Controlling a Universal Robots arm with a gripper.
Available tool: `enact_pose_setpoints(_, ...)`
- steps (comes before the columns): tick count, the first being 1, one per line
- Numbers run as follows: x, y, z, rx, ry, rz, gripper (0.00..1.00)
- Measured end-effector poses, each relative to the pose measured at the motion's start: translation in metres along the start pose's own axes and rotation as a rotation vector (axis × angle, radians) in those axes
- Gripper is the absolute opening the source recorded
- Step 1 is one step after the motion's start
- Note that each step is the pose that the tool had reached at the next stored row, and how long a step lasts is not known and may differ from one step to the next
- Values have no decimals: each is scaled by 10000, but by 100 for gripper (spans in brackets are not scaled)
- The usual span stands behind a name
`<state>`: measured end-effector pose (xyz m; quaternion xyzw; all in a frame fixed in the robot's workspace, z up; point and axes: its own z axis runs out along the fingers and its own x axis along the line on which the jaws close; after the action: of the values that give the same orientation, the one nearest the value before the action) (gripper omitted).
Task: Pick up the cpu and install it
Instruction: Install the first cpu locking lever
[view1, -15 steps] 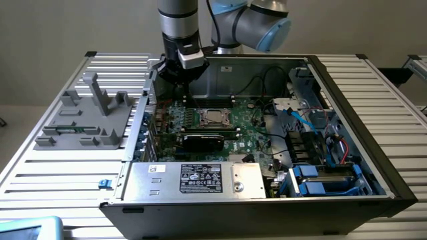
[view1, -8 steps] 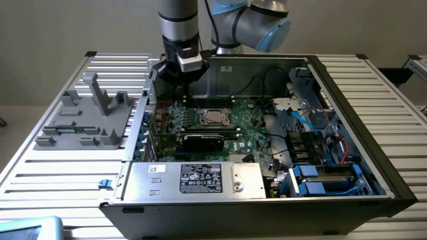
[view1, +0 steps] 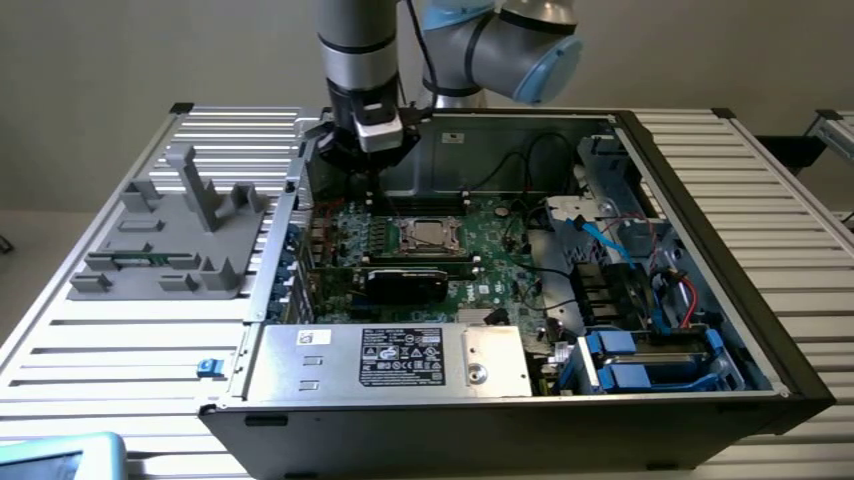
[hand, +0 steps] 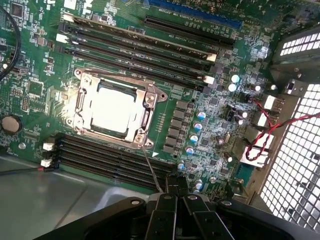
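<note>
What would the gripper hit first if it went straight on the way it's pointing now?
The gripper would probably meet the black memory slots on the green motherboard, just beside the socket holding the cpu, not the cpu itself; depth is hard to judge.

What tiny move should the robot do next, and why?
Probably lift straight up a little. The small square silvery chip already lies inside the metal-framed socket on the green motherboard, and the gripper is shut, holding nothing, beside the socket near the long black slots.
</note>
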<state>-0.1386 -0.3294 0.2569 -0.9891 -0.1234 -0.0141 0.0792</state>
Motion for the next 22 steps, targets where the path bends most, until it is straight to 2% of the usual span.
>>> enact_pose_setpoints(5, 99, 25, 1, 161, 47, 23, 11)
enact_pose_setpoints(10, 298, 75, -2, 341, 92, 24, 11)
enact_pose_setpoints(12, 365, 92, -1, 390, 105, 25, 11)
enact_pose_setpoints(14, 386, 97, -1, 409, 112, 24, 11)
enact_pose_setpoints(22, 387, 97, -1, 409, 111, 24, 11)
